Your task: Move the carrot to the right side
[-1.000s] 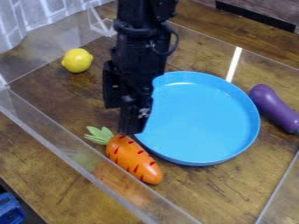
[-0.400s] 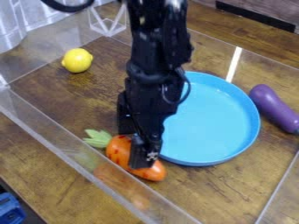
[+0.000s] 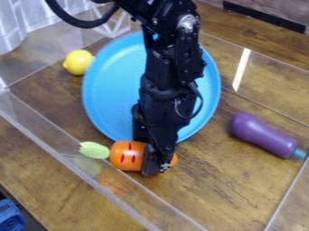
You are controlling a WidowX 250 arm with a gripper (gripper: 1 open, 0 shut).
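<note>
The carrot (image 3: 126, 155) lies on the wooden table near the front edge of the clear tray, its body orange and its green top (image 3: 92, 151) pointing left and blurred. My gripper (image 3: 156, 163) comes straight down onto the carrot's right end. Its dark fingers (image 3: 150, 168) press on either side of the body, shut on the carrot. The fingers hide the carrot's body just before the tip.
A blue plate (image 3: 115, 81) sits directly behind the arm, partly covered by it. A purple eggplant (image 3: 263, 135) lies to the right and a yellow lemon (image 3: 79, 61) at the back left. A clear plastic wall (image 3: 72, 185) runs along the front edge.
The gripper dropped onto the carrot and closed on it. The carrot now lies level with its top to the left. The plate shows further left and the eggplant lower.
</note>
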